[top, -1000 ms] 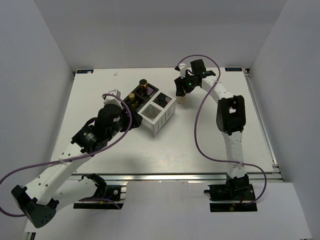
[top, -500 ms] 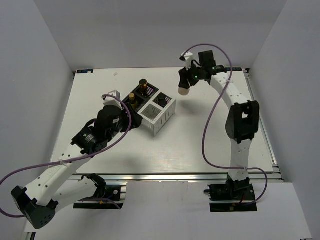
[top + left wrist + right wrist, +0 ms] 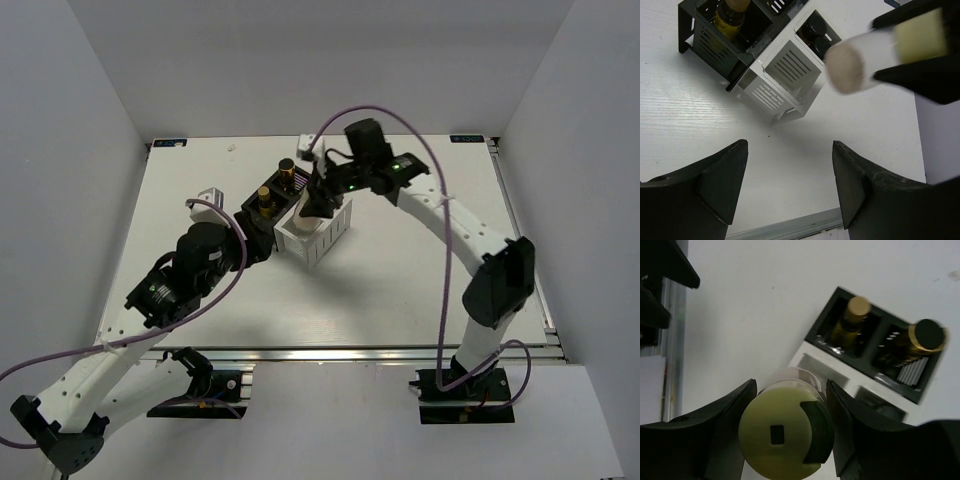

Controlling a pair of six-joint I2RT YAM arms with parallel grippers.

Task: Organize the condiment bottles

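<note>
My right gripper [image 3: 789, 410] clamped the wide cream-white jar [image 3: 850, 67] over the white slotted box [image 3: 767, 95]; my left gripper [image 3: 790, 175] gaped empty.

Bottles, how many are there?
5. Two bottles stand in the black box. Two dark ones share the white box's far pocket. The right hand holds a pale jar over that box. More could hide inside.
</note>
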